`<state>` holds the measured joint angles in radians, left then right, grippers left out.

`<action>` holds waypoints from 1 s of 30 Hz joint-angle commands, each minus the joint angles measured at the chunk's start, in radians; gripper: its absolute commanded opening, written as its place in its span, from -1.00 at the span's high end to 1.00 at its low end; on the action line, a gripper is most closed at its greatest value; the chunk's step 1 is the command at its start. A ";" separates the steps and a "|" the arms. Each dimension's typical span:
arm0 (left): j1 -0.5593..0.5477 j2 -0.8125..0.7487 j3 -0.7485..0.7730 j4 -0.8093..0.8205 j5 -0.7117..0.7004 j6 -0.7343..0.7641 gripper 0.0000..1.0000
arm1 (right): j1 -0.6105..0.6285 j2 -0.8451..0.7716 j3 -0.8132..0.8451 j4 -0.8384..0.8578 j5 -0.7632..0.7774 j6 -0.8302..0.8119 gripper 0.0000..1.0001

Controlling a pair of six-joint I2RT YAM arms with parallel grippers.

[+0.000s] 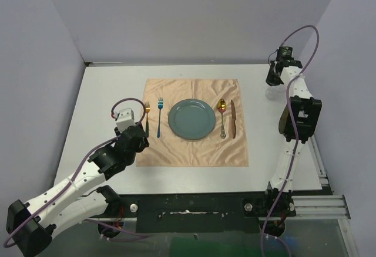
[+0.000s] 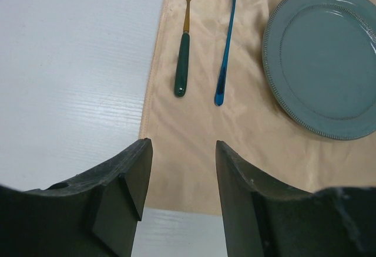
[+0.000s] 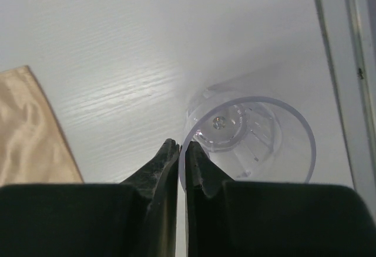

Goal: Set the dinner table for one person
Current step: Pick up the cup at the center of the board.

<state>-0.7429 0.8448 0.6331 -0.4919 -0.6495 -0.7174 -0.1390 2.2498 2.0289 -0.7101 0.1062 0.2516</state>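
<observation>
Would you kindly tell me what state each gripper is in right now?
Left gripper: open, holding nothing.
Right gripper: shut on the rim of the clear plastic tumbler.

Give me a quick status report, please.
Left gripper open over cloth. Right gripper shut on rim of clear cup, on dinner table right of cloth. Path looks clear.

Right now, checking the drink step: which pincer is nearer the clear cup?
Right. The right pincer pinches the cup's rim; the left pincer hovers open over the cloth's left edge, far away.
</observation>
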 commanded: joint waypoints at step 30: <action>0.008 -0.047 0.053 -0.019 -0.014 -0.005 0.10 | 0.267 0.128 0.273 0.244 -0.317 -0.177 1.00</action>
<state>-0.7395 0.8070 0.6350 -0.5087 -0.6495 -0.7193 0.1089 2.3806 2.2185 -0.5610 -0.1566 0.1226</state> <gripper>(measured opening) 0.451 0.056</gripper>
